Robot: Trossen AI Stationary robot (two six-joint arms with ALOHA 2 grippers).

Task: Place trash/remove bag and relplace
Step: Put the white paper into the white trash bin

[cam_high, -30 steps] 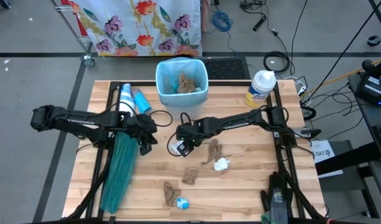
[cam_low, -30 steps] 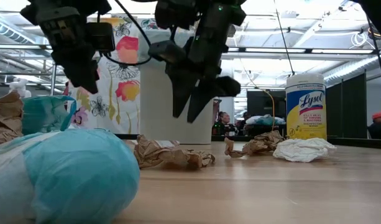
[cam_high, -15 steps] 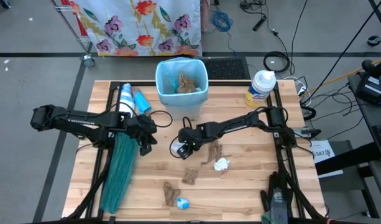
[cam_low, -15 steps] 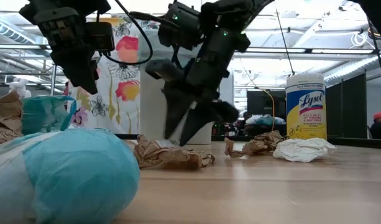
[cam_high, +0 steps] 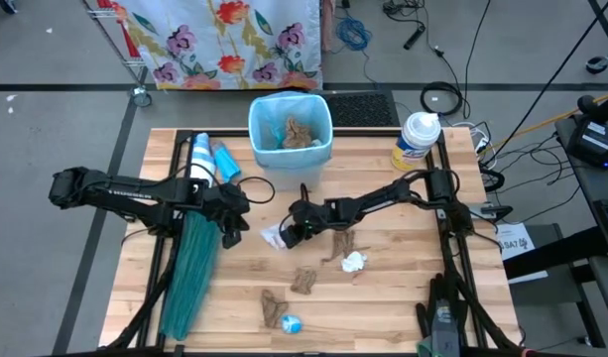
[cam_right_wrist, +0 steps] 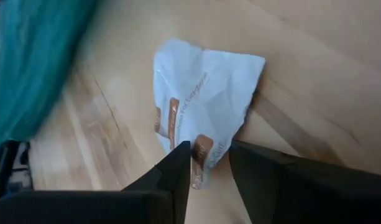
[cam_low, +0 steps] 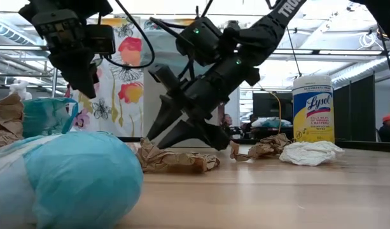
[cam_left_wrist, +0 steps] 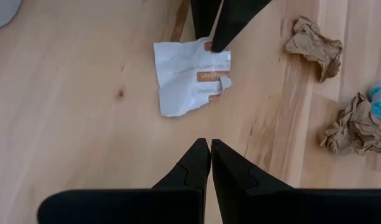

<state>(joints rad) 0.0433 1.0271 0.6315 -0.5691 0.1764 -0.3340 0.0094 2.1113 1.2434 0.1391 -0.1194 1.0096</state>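
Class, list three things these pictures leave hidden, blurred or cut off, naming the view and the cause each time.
1. Bin contents below the top brown scrap: high view, the liner walls and that scrap cover them.
2. Print on the white paper scrap: right wrist view, blurred; the right gripper fingers cover one edge.
3. Table behind the blue wad: low view, the wad blocks it.

High cam looks down at a slant on most of the table [cam_high: 383,288]. Low cam sits at table level, facing the room. Both wrist cams (2, very near) share the white wrapper [cam_left_wrist: 190,74].
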